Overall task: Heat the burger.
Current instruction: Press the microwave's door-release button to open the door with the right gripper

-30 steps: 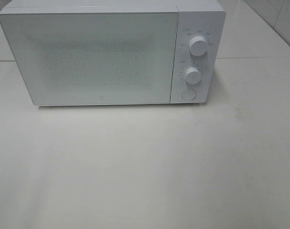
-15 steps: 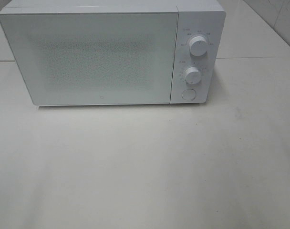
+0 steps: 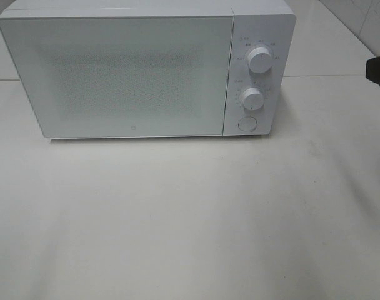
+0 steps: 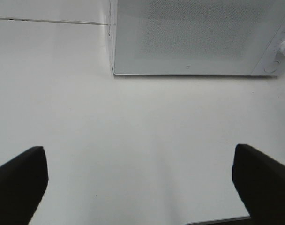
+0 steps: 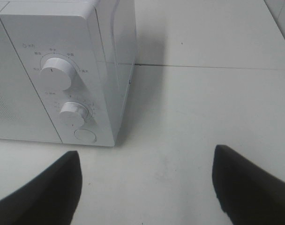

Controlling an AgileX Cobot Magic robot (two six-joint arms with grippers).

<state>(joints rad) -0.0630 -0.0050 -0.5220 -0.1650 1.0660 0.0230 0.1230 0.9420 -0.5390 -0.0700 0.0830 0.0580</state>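
White on white: table (image 3: 177, 219) and microwave (image 3: 146, 72). Far left, the left gripper (image 4: 138, 166) is held spread wide and empty over bare table, well short of the microwave's left corner. The door (image 4: 189, 33) is seen shut, and nothing can be made out through its dotted window. The burger is not visible in any view. None is seen on the table areas covered, and whether it sits behind the door cannot be told. Right of the door is the control strip: upper knob (image 3: 259, 60), lower knob (image 3: 252, 99) under it, round button (image 3: 247, 124) at the bottom. Further right, the right gripper (image 5: 146, 161) is held released and empty, low over the table, near the panel corner and touching nothing. In the high view only its dark edge is caught at the right border. Step judged: approach to the controls, no contact made yet. Two readings are possible. If the burger is outside, the button is to be pressed to pop the door. If it is already loaded, a knob is to be turned to start heating. Either way the next move is expected from the right arm. Jaws to be narrowed and squared to the panel, force kept light so the microwave is not shoved back on the smooth table.
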